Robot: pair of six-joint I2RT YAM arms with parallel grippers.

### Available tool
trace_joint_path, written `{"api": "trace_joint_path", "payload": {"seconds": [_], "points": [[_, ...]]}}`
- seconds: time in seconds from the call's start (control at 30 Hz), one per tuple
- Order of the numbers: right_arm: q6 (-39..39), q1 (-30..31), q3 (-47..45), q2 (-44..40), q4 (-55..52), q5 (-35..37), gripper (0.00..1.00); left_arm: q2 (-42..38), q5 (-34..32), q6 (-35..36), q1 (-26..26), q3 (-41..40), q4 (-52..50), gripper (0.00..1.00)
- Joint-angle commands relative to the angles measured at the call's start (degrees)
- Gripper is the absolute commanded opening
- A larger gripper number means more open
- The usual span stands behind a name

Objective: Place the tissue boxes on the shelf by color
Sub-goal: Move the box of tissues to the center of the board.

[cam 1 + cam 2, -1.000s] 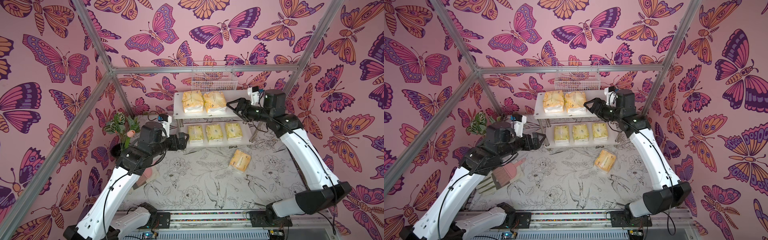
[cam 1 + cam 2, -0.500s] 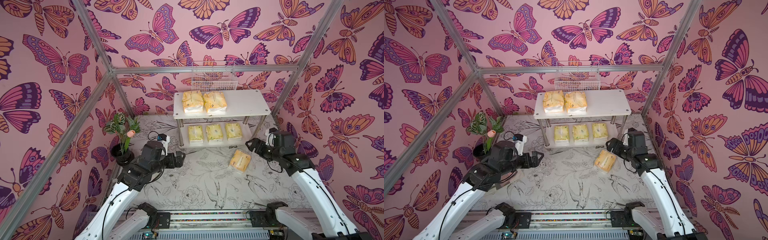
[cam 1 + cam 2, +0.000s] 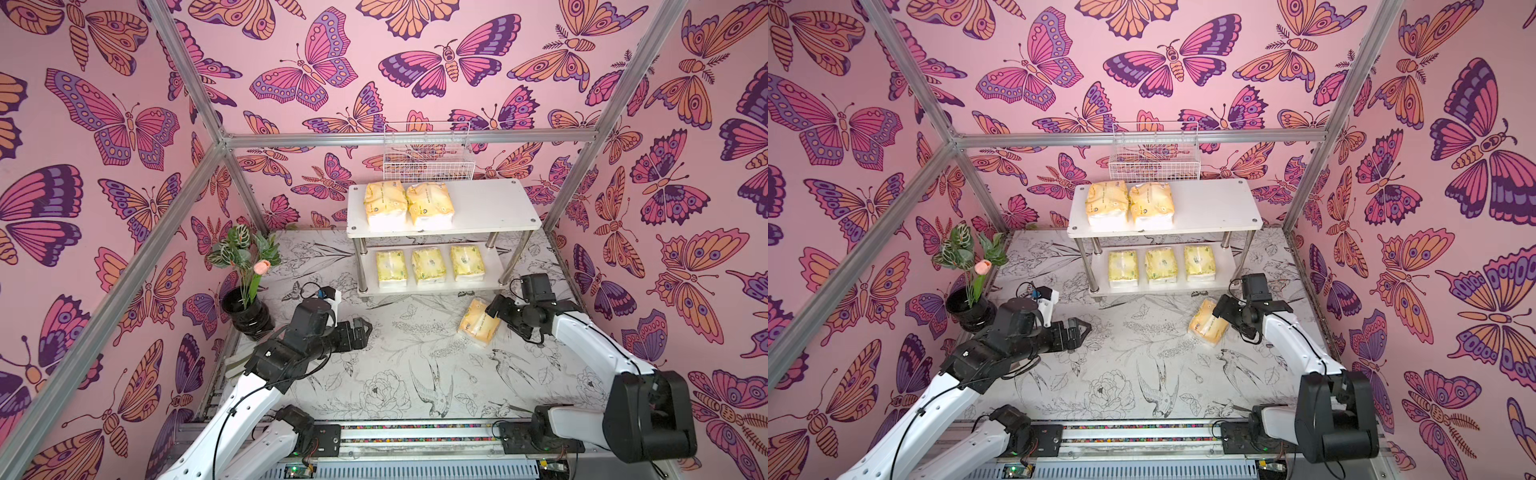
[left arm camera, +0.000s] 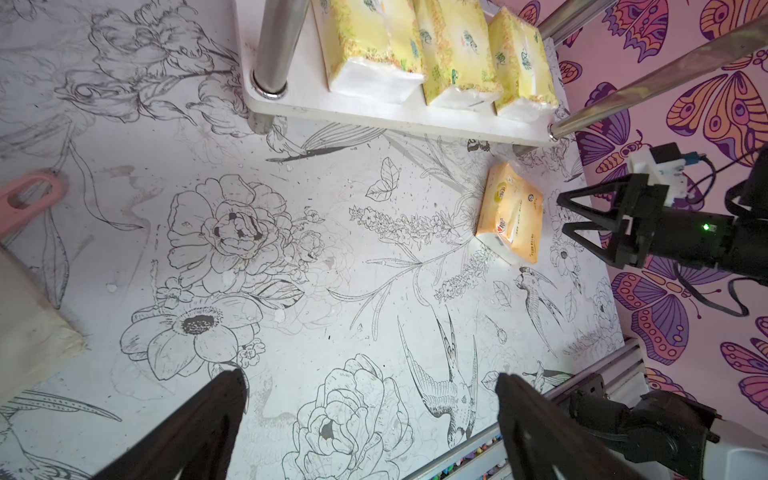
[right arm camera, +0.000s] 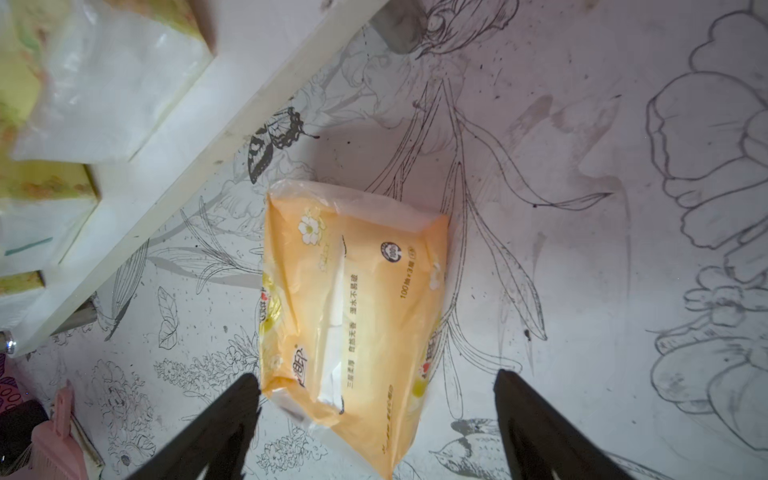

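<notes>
One orange pack (image 3: 478, 323) lies on the tabletop (image 3: 395, 357) before the shelf (image 3: 490, 203), just ahead of our right claw (image 4: 562, 214).
We see its jaws spread wide and empty, the pack's long axis pointing roughly away from them, slightly skewed; our left claw (image 4: 370, 376), also open, sits well apart, so the right arm is nearer.

Shelf (image 3: 490, 203): 2 orange packs (image 3: 384, 201) top, 3 lemon packs (image 3: 428, 266) btm; 1 orange pack (image 3: 478, 324) on tabletop (image 3: 395, 374)

Pink butterfly walls (image 3: 124, 124), b/w floral floor (image 3: 395, 374), alu frame (image 3: 291, 140).
</notes>
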Motion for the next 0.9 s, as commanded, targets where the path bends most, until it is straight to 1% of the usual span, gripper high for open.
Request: {"api": "trace_joint_path", "payload": {"seconds": [0.0,0.2,0.37,0.47,0.67,0.87], "points": [[-0.3,-0.3,2.5,2.9,3.3,-0.5,0.92,0.4,1.3,-1.3,-0.7,-1.3,2.8,1.0],[-1.3,-0.4,4.7,10.1,5.7,-0.8,0.9,2.0,1.9,-1.7,-2.0,-2.1,4.7,1.0],[-2.4,0.1,5.4,13.6,9.1,-5.2,0.88,3.8,1.6,-1.8,-3.3,-2.1,6.2,1.0],[-3.1,1.7,5.9,15.8,9.5,-6.6,0.87,4.8,1.5,-1.8,-4.1,-2.0,7.0,1.0],[-2.1,9.1,6.4,17.0,10.3,-6.1,0.86,6.9,0.9,-2.1,-5.6,-1.9,8.7,1.0],[3.3,19.6,6.2,17.1,13.4,-5.2,0.85,8.9,0.6,-3.3,-6.6,-2.0,10.1,1.0]]}}
